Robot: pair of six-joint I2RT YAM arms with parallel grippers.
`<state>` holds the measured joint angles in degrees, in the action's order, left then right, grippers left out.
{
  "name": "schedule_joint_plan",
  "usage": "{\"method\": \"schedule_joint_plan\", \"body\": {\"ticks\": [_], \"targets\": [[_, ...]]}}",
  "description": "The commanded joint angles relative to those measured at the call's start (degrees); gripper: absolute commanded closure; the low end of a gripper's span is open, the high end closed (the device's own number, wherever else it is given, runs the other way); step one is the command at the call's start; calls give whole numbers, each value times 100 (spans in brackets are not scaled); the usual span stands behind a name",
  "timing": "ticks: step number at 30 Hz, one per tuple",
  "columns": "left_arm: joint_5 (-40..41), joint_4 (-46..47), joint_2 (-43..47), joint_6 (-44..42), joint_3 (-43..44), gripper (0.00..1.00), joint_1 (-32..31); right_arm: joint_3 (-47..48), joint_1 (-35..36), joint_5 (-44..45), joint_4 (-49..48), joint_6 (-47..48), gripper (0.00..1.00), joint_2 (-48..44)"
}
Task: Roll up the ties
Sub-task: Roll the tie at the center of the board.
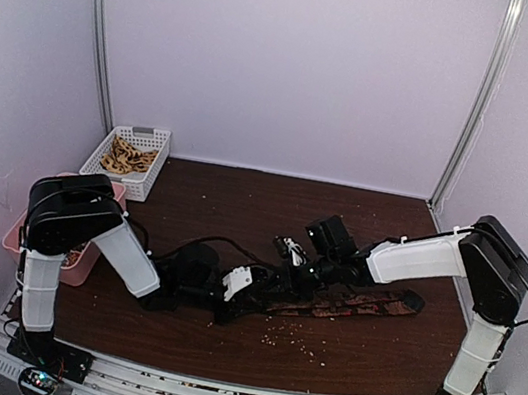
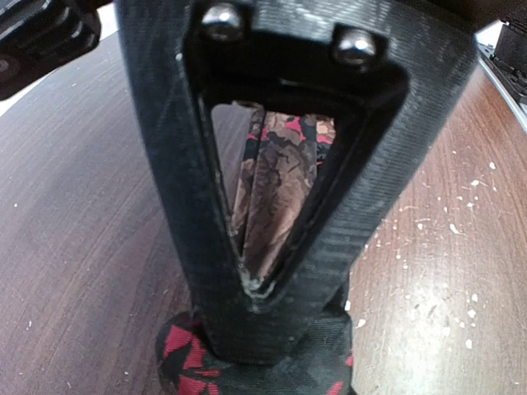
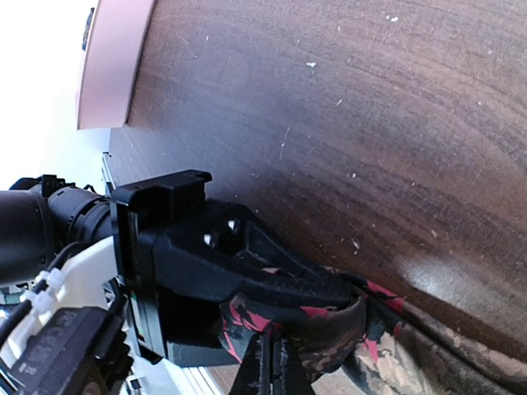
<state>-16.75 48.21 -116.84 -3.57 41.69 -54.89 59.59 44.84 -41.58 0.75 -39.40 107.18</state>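
One tie [image 1: 358, 303], dark with a red and tan pattern, lies flat across the table's middle and runs right to its wide end. My left gripper [image 1: 256, 293] is partly open around the tie's left end. In the left wrist view [image 2: 259, 317] the fabric [image 2: 276, 189] shows between the parted fingers and bulges out under the tips. My right gripper [image 1: 298, 264] meets the same end from the far right. In the right wrist view [image 3: 276, 370] its fingers are pressed together on a fold of the tie [image 3: 395, 341], right beside the left gripper's finger [image 3: 272, 276].
A white basket [image 1: 151, 174] with tan pieces stands at the back left. A pink tray [image 1: 81, 263] lies at the left edge behind my left arm, and also shows in the right wrist view [image 3: 111, 66]. Pale crumbs [image 1: 296, 337] dot the wood in front of the tie.
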Motion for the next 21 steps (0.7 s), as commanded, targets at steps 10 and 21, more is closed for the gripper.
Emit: {"method": "schedule_joint_plan", "body": {"ticks": [10,21], "targets": [[271,671,101,78,-616,30,-4,-1073,-499,129,-615,-24,100,181],[402,1916,-647,831,-293,25,-30,-1472,-661,148,-799,100,100,118]]}}
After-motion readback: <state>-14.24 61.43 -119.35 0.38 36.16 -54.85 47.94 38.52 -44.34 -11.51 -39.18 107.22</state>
